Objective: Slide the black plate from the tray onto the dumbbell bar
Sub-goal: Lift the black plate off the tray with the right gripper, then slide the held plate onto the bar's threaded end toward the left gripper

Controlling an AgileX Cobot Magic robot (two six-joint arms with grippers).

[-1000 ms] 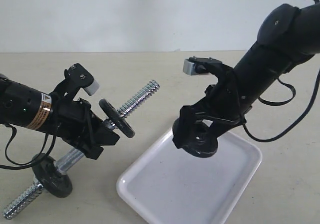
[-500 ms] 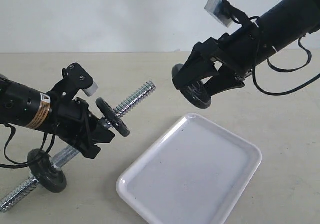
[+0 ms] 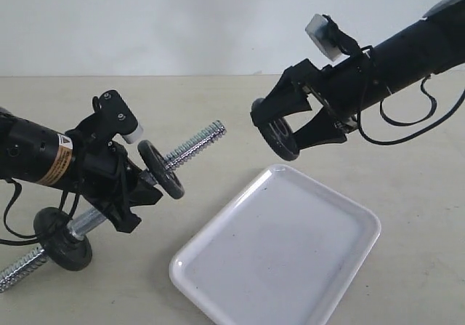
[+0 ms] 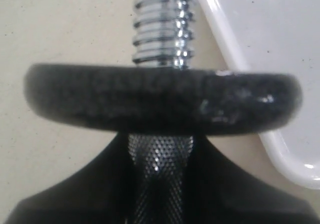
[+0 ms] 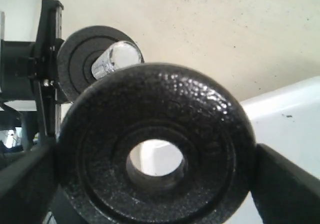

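My right gripper (image 3: 280,134) is shut on the black plate (image 3: 282,140) and holds it on edge in the air, above the far corner of the white tray (image 3: 290,256). The plate's centre hole faces the free threaded end of the dumbbell bar (image 3: 195,145), a short gap away. In the right wrist view the black plate (image 5: 205,134) fills the space between the fingers of the right gripper (image 5: 155,184), and the bar's tip (image 5: 119,55) shows beyond it. My left gripper (image 3: 134,190) is shut on the bar's knurled middle (image 4: 160,159). No nut is visible.
Two other black discs sit on the bar: one (image 3: 161,169) just ahead of my left gripper (image 4: 160,194), wide and close in the left wrist view (image 4: 160,101), and one (image 3: 64,239) near the lower end on the table. The tray (image 4: 260,43) holds nothing.
The right gripper has lifted the black plate off the tray, swung it up and left, and turned it to face the bar's end. The left arm has shifted the bar slightly.
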